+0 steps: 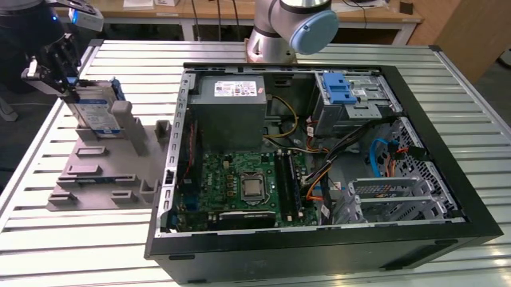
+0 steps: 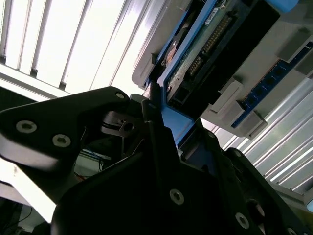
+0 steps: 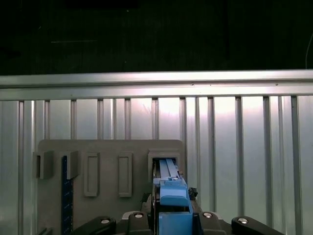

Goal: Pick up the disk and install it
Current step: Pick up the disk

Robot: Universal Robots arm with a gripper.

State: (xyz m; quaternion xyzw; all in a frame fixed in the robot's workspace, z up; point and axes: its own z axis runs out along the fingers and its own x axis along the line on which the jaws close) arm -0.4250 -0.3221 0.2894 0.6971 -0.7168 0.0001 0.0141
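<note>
we see the disk [image 1: 94, 110] on edge in the grey holder [image 1: 104, 173], long axis near upright, top leaning toward the exterior view's left; the gripper [image 1: 70, 89] seems clenched on its top.

We see a ribbed metal worktop [image 1: 80, 251] carrying a grey holder [image 1: 104, 179] beside an open computer case [image 1: 319, 251].
</note>
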